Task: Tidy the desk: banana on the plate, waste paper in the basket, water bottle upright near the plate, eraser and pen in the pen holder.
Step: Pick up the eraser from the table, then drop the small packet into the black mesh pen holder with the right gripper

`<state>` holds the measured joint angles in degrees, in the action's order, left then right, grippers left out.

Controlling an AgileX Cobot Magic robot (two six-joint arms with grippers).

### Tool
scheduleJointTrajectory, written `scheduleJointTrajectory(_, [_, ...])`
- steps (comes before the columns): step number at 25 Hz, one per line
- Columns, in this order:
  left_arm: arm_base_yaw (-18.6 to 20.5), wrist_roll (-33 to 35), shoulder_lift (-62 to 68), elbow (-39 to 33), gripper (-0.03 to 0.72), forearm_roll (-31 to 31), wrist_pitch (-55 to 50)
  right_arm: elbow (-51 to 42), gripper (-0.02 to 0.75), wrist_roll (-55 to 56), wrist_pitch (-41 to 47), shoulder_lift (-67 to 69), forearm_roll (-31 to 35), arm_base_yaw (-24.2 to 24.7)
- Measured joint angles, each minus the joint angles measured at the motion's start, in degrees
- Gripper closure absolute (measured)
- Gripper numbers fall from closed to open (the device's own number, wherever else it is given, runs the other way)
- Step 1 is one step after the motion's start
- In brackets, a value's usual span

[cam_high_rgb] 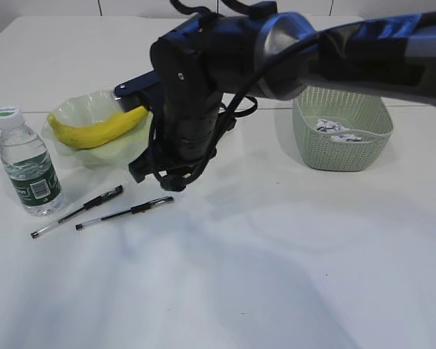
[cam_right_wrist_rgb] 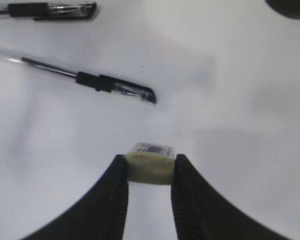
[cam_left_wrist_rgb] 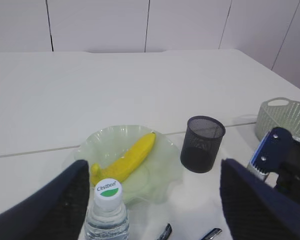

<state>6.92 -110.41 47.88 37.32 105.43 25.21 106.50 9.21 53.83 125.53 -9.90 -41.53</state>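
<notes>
Your right claw (cam_right_wrist_rgb: 149,167) is pinched on the eraser (cam_right_wrist_rgb: 150,163), held above the bare desk (cam_right_wrist_rgb: 240,100), two pens (cam_right_wrist_rgb: 115,89) lying toward eleven o'clock. Your left claw (cam_left_wrist_rgb: 152,200) stands wide, holding nothing, higher than the water bottle (cam_left_wrist_rgb: 106,212) and well back from it. You see the banana (cam_left_wrist_rgb: 127,157) on the plate (cam_left_wrist_rgb: 160,180), the pen holder (cam_left_wrist_rgb: 202,143) at its three o'clock.

A yellow banana (cam_left_wrist_rgb: 131,154) lies in the green plate (cam_left_wrist_rgb: 160,172) on the white bench (cam_left_wrist_rgb: 115,90). The water bottle (cam_left_wrist_rgb: 106,215) stands up in front of the plate, beyond and below the wide-apart jaws. The black pen holder (cam_left_wrist_rgb: 202,144) stands right of the plate.
</notes>
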Motion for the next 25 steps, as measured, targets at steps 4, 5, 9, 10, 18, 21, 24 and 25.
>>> scheduleJointTrajectory(4, [0.0,0.0,0.0,0.0,0.108,0.0,0.0,0.0,0.533,0.0,0.2,-1.1,-0.5,2.9])
scheduleJointTrajectory(5, [0.0,0.0,0.0,0.0,0.108,0.0,0.0,0.0,0.533,0.0,0.2,-1.5,-0.4,3.7])
scheduleJointTrajectory(9, [0.0,0.0,0.0,0.0,0.102,0.0,0.0,0.0,0.532,0.0,0.3,-2.7,-0.5,6.8])
scheduleJointTrajectory(10, [0.0,0.0,0.0,0.0,0.104,0.0,0.0,0.0,0.533,0.0,0.2,-3.0,-0.5,7.6])
scheduleJointTrajectory(18, [0.0,0.0,0.0,0.0,0.107,0.0,0.0,0.0,0.533,0.0,-5.3,-3.2,-0.7,13.0])
scheduleJointTrajectory(21, [0.0,0.0,0.0,0.0,0.108,0.0,0.0,0.0,0.533,0.0,-9.1,-3.2,-0.7,14.0])
scheduleJointTrajectory(24, [0.0,0.1,0.0,0.0,0.087,0.0,0.0,0.0,0.534,0.0,-13.9,-3.2,-0.7,14.5])
scheduleJointTrajectory(25, [0.0,0.1,0.0,0.0,0.096,0.0,0.0,0.0,0.538,0.0,-15.7,-3.2,-0.7,14.5])
